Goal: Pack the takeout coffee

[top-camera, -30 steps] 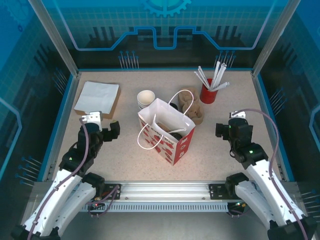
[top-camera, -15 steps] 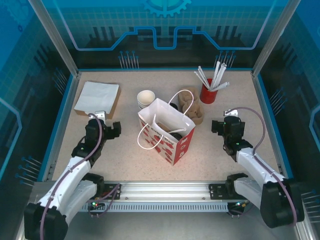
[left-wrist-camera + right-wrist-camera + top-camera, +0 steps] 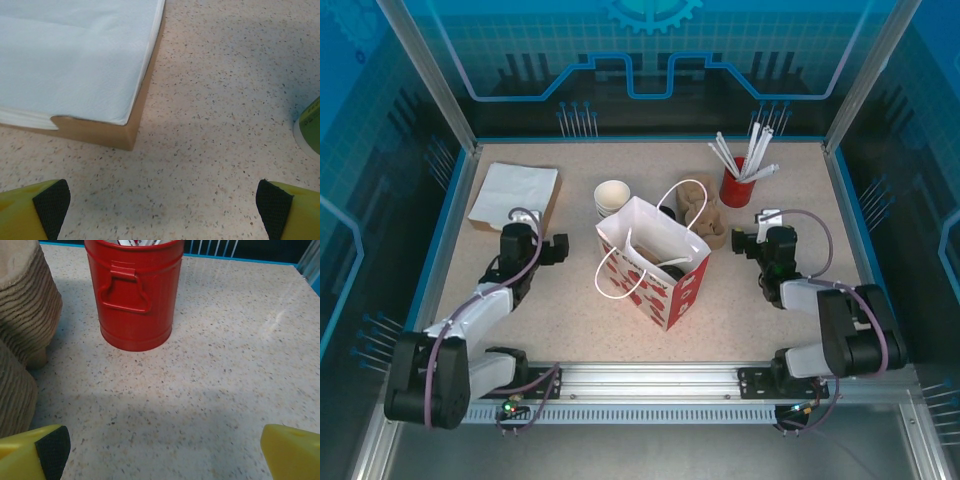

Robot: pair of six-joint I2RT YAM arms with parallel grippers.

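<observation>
Left hand [image 3: 553, 249] and right hand [image 3: 740, 243]: spread, empty. Coffee cup [image 3: 672, 268] apparently inside bag [image 3: 665, 295], 3 o'clock of left hand. Light, crushable paper: grip mid-wall, below lid.

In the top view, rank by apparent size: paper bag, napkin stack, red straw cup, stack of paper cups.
1. paper bag
2. napkin stack
3. red straw cup and stack of paper cups look alike; no ranking.

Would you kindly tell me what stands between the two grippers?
In the top view, the paper bag stands between the left gripper and the right gripper, with bare table on its left and the brown cup carriers on its right.
</observation>
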